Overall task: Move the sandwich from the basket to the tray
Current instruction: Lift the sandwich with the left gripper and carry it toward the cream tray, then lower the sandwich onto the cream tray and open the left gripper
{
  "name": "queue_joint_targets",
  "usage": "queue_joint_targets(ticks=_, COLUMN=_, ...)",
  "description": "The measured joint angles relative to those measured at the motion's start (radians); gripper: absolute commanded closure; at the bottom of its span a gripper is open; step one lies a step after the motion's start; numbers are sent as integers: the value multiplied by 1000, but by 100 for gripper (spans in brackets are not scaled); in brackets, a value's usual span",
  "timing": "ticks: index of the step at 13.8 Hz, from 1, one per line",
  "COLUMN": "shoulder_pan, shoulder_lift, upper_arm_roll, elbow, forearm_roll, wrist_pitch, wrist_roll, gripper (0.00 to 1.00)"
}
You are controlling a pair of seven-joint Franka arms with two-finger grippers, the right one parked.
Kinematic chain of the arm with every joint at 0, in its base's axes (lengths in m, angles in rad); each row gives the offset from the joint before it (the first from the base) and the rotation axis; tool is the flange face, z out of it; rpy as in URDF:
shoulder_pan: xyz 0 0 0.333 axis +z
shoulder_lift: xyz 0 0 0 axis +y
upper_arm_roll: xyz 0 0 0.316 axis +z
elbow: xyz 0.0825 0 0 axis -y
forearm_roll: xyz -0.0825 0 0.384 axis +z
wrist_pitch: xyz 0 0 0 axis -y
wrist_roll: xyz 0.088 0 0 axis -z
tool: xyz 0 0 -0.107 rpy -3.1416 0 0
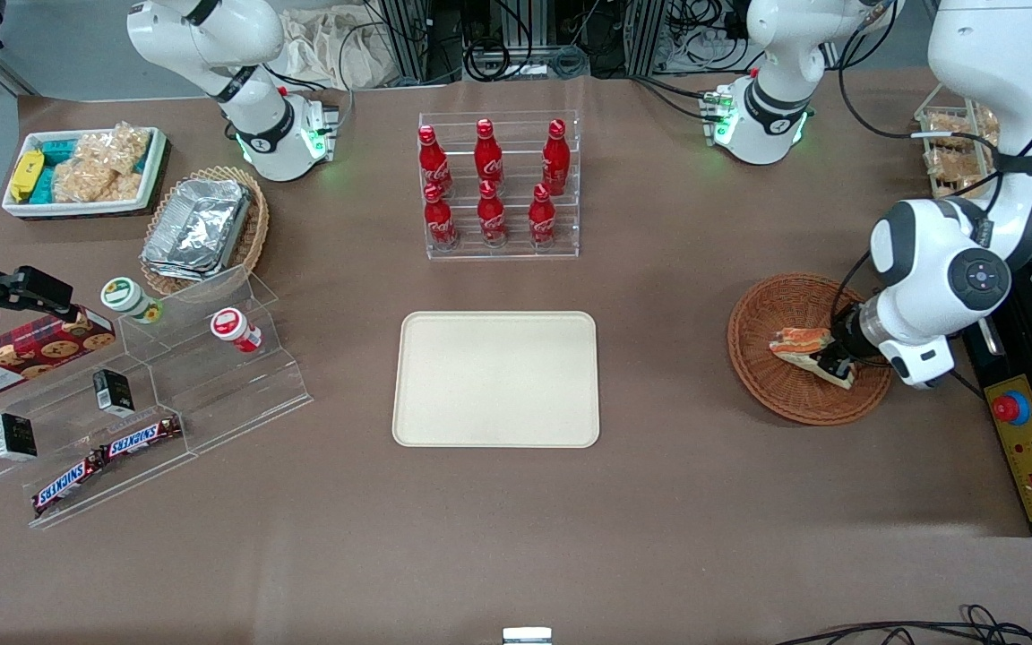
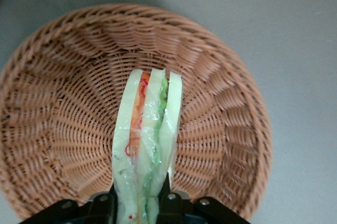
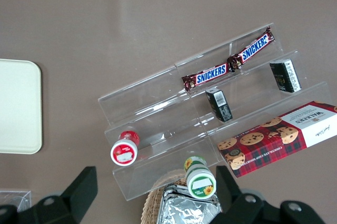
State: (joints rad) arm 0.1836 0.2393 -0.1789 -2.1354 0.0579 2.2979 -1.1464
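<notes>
1. Front view: my pincer (image 1: 832, 362) sits low over the basket (image 1: 780, 394), clamped on the sandwich (image 1: 801, 341). The sandwich lies within the basket's rim, near its centre. The basket rests on the counter (image 1: 659, 502) toward my working end. The tray (image 1: 496, 378) lies flat at mid-counter, well apart from the basket, bare on its surface. A rack of red bottles (image 1: 491, 184) stands farther from the camera than the tray.

2. Left wrist view: my fingers (image 2: 167, 199) press both bread faces of the sandwich (image 2: 149, 140), which stands on edge, orange and green filling visible between the slices. The basket (image 2: 63, 113) surrounds it on all sides.

3. Right wrist view: a corner of the tray (image 3: 18, 105) shows beside a clear stepped shelf (image 3: 158, 111) holding Snickers bars (image 3: 227, 62).
</notes>
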Motion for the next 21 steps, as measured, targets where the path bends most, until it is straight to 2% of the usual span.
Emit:
queue_joint_targets(ticks=5, shoulder_pan=-2, shoulder_lift=-23, upper_arm_roll=-40, elbow=338, forearm_roll=-8, wrist_pitch=-429, wrist_roll=206, gripper=100)
queue_joint_targets(ticks=9, shoulder_pan=-17, shoulder_lift=-9, upper_arm_roll=-196, elbow=559, forearm_roll=-30, wrist_pitch=-583, wrist_roll=288, gripper=100)
queue_joint_targets(ticks=11, shoulder_pan=-58, shoulder_lift=29, upper_arm_roll=-267, elbow=596, forearm_roll=-31, wrist_pitch=-584, wrist_roll=334, gripper=100)
queue_joint_targets(ticks=14, shoulder_pan=-200, shoulder_lift=157, upper_arm_roll=-288, elbow=660, forearm_roll=-24, wrist_pitch=-576, wrist_roll=365, gripper=100)
queue_joint_targets(ticks=15, shoulder_pan=-256, shoulder_lift=211, upper_arm_roll=-288, elbow=676, forearm_roll=-1, wrist_pitch=-552, wrist_roll=365, gripper=100)
queue_joint_targets(ticks=18, shoulder_pan=-384, shoulder_lift=376, upper_arm_roll=-286, elbow=701, forearm_roll=72, wrist_pitch=-379, wrist_roll=298, gripper=100)
queue_joint_targets(ticks=21, shoulder_pan=-424, shoulder_lift=503, upper_arm_roll=-285, elbow=711, forearm_roll=79, wrist_pitch=-229, wrist_roll=275, gripper=100)
